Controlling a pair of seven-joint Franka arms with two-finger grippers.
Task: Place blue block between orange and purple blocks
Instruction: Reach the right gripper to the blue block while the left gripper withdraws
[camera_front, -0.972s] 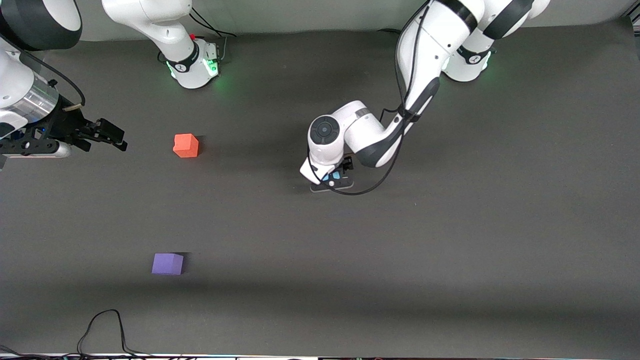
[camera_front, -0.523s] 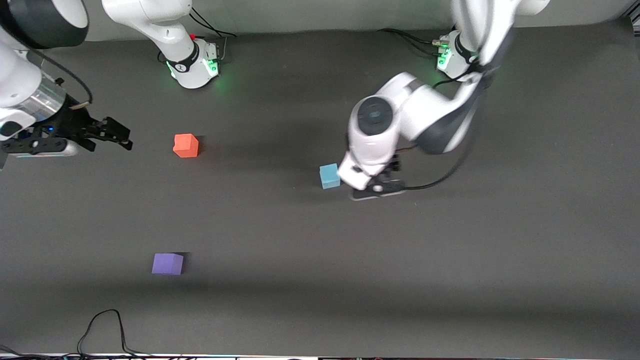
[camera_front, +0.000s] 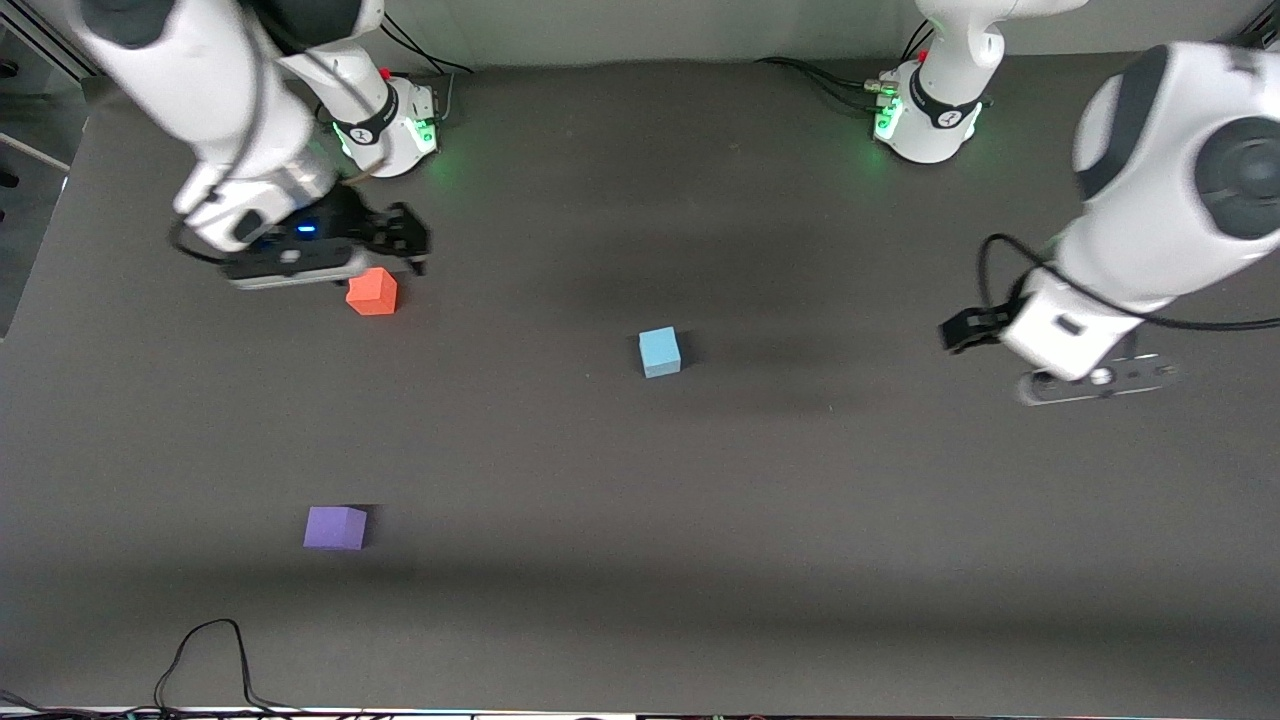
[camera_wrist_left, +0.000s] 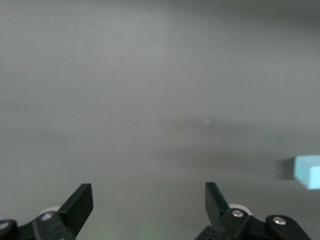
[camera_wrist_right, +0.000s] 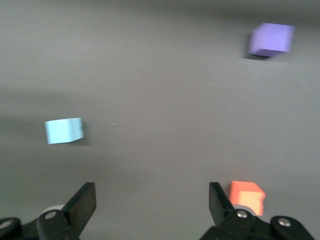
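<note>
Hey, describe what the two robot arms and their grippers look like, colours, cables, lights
Both arms are glossy white with rounded shells and dark grey or black joint caps. Black cables run along them, and green lights glow at the bases. The right gripper is black with a small blue light; the left gripper is black under a white wrist housing.

- Blue block (camera_front: 660, 352): small sky-blue matte cube, sitting flat on the worktop near its middle, free of any grip, nothing touching it.
- Orange block (camera_front: 372, 292): orange-red cube, resting on the worktop toward the right arm's end, farther from the front camera than the blue one, well apart from it.
- Purple block (camera_front: 335, 527): violet cube, flat on the worktop, also toward the right arm's end, nearest the front camera of the three, well apart from both others.
- Roughly in line, orange and purple, one farther and one nearer, with open worktop between; blue off to the side of that gap, toward the left arm's end.
</note>
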